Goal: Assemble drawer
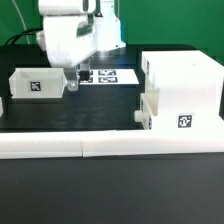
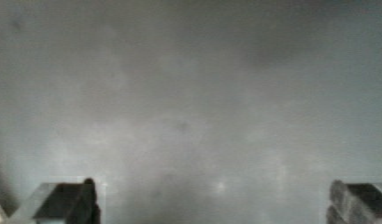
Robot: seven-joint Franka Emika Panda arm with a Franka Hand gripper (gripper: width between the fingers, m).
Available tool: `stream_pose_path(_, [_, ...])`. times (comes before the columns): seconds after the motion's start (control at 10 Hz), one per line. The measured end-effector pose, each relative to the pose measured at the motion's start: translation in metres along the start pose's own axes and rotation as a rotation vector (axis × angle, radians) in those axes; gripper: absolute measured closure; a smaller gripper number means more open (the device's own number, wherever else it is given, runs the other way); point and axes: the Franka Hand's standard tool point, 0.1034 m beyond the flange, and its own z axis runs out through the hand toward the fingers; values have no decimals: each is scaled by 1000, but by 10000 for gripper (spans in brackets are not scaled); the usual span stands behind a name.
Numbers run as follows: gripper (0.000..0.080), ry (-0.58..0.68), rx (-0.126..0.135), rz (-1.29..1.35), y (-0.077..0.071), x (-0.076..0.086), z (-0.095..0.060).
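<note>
The white box housing (image 1: pixel 185 88) of the drawer stands on the exterior view's right, with a tag on its front. One small tray (image 1: pixel 150 108) sits partly pushed into its lower opening, knob toward the exterior view's left. The other tray (image 1: pixel 38 84) lies on the table at the exterior view's left, tag facing front. My gripper (image 1: pixel 73 75) hangs just to the right of this loose tray, near its knob. In the wrist view the two fingertips (image 2: pixel 67 202) stand wide apart over a bare grey surface, with nothing between them.
The marker board (image 1: pixel 105 75) lies flat behind the gripper at the table's middle. A long low white wall bar (image 1: pixel 110 145) runs along the front edge of the table. Cables hang behind the arm.
</note>
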Motion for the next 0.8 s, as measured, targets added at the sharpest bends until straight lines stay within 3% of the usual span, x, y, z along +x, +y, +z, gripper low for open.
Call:
stream_pose_path(0.2, [151, -2, -5, 51, -4, 3, -6])
stream_pose_path(0.6, [151, 0, 1, 225, -6, 1, -3])
stream_pose_path(0.8, [151, 18, -72, 478, -15, -20, -4])
